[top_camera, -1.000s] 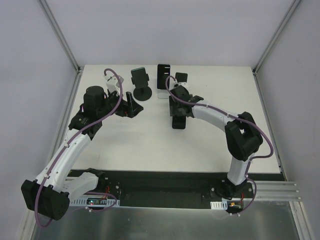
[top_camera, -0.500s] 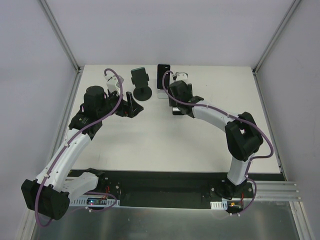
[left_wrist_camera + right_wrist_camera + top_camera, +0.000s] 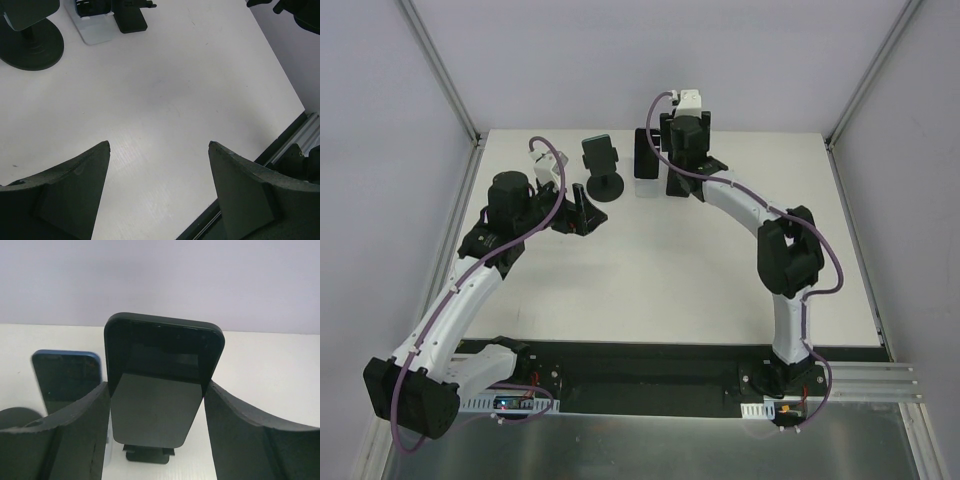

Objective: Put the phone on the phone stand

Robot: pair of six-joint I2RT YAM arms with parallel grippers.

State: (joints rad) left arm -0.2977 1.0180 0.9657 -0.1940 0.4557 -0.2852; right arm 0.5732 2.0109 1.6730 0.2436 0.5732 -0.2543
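Observation:
A black phone (image 3: pixel 162 347) is held upright by a small black stand whose foot (image 3: pixel 147 456) shows below it. My right gripper (image 3: pixel 156 386) is closed on the phone. Its fingers flank the phone's sides. In the top view the right gripper (image 3: pixel 678 180) hangs over the back of the table and hides that stand. My left gripper (image 3: pixel 159 145) is open and empty above bare table, left of centre in the top view (image 3: pixel 582 215).
A blue phone (image 3: pixel 67 380) leans on a silver stand (image 3: pixel 95 32) just left of the black phone; it also shows in the top view (image 3: pixel 645 153). A black round-base stand (image 3: pixel 603 172) is further left. The back wall is close behind.
My right arm has swung from the middle of the table to the back and risen, so its gripper now sits at the black stand. The left arm has not moved.

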